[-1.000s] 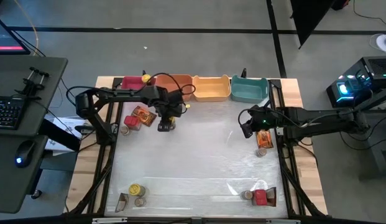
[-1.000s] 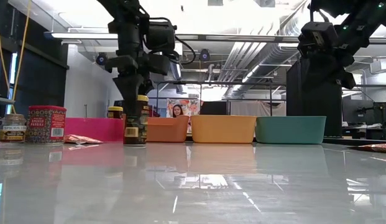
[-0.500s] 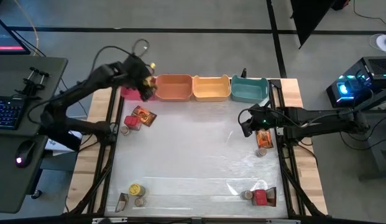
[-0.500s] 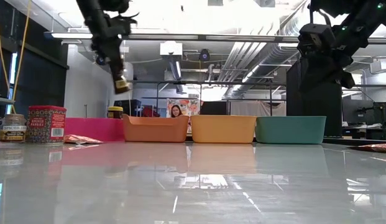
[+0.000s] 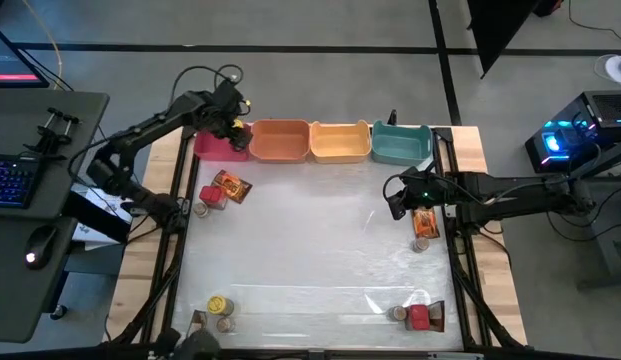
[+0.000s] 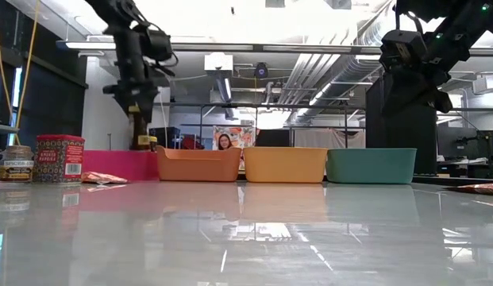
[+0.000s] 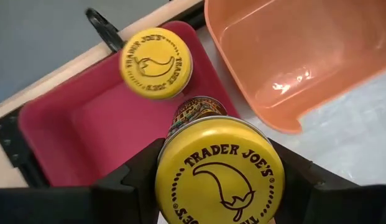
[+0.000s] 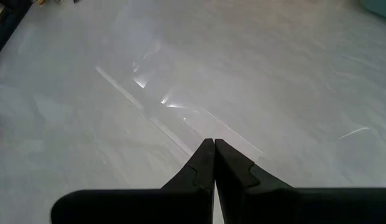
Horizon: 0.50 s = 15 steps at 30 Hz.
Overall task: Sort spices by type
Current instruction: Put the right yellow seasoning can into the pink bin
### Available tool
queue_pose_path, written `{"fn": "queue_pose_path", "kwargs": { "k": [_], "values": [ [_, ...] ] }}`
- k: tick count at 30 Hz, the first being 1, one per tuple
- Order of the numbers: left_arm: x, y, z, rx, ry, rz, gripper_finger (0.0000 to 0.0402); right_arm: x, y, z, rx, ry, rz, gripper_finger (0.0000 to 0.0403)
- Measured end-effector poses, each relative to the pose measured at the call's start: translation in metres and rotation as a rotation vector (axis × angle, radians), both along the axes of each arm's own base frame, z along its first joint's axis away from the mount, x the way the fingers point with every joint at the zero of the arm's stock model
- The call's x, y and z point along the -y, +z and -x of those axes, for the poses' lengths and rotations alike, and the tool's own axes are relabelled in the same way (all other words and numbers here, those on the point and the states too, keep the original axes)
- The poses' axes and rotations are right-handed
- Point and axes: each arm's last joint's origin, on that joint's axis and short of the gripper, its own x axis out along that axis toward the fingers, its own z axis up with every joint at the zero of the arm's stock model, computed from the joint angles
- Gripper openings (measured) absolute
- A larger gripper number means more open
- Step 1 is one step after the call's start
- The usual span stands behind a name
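Left hand (image 7: 220, 186) pinches a yellow-lidded jar (image 7: 219, 176) over the pink bin (image 7: 87, 134)

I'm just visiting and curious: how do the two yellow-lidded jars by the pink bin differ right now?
The held jar is clamped between the left pincer's fingers above the pink bin; the other jar stands free inside that bin, at its far end. The held jar hangs over the bin's near part, not yet set down. Both stand upright and carry the same yellow lid with a chilli drawing.
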Motion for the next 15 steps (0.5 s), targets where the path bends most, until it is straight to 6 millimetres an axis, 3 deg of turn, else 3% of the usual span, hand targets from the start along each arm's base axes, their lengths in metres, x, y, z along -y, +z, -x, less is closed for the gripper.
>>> {"fn": "queue_pose_path", "kwargs": {
  "k": [6,15],
  "values": [
    [-0.011,-0.021,-0.008,-0.046,0.029,0.046,0.0202,0.000,0.000,0.000,0.000,0.000,0.000,0.0000],
    [-0.020,-0.032,-0.016,-0.035,0.044,0.031,0.0216,0.000,0.002,-0.002,0.033,0.000,0.002,0.0000]
  ]
}}
